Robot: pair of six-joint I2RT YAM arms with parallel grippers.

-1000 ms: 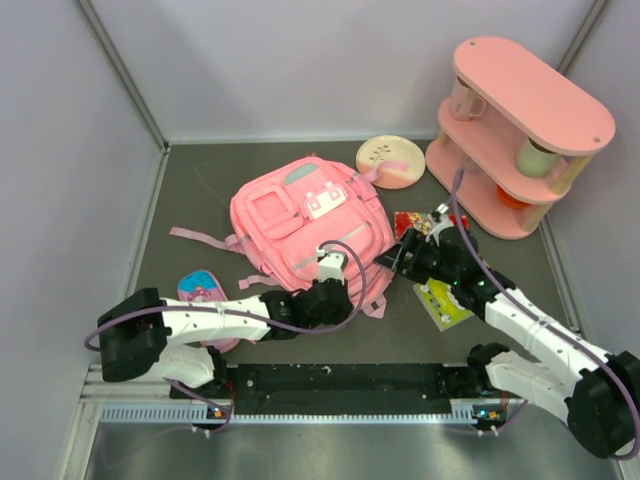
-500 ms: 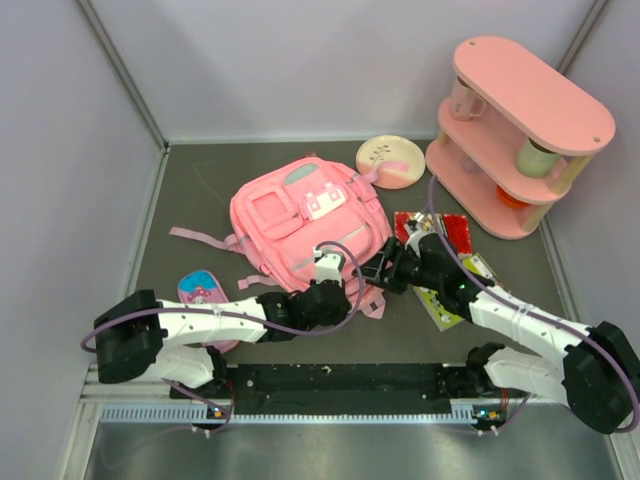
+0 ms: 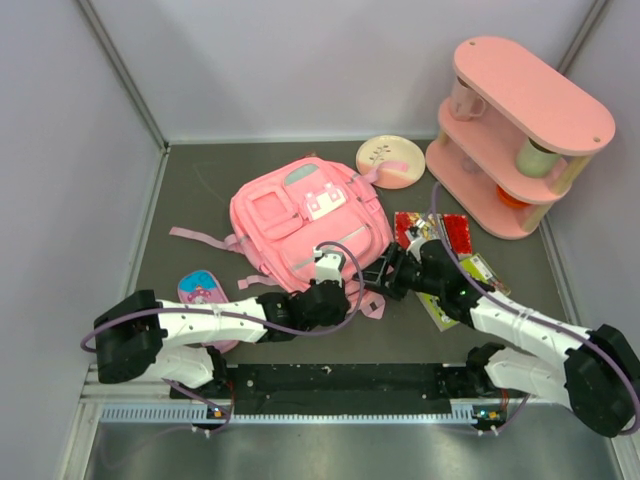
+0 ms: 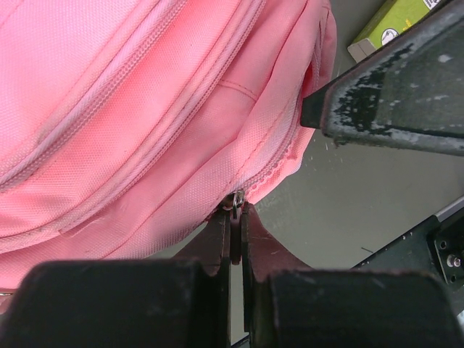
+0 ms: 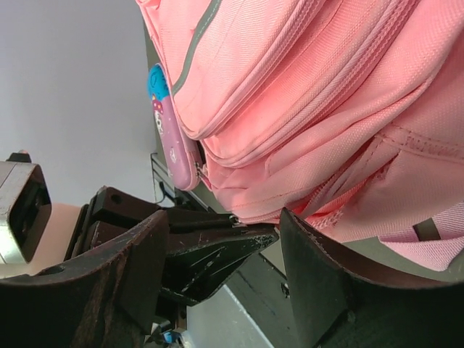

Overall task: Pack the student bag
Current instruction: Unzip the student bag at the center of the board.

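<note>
The large soft pink fabric backpack (image 3: 300, 225) lies centrally on the dark grey tabletop (image 3: 200, 190) between pale lilac walls (image 3: 300, 70). The left gripper (image 4: 235, 221) pinches its small metal zipper pull (image 4: 235, 201) at the near edge; the right gripper (image 3: 384, 277) gapes wide just beside.

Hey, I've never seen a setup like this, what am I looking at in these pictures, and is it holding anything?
It is a robot: a left arm and a right arm bolted at the near edge of a table. The wide picture comes from a fixed camera above and behind them. Each close-up comes from a camera on one wrist. On the table lie a pink backpack, a small pink pouch, a cream plate, a red packet, a green box and a pink shelf stand. The left gripper is pinched shut on the backpack's zipper pull. The right gripper is open beside the bag's edge, holding nothing.
</note>
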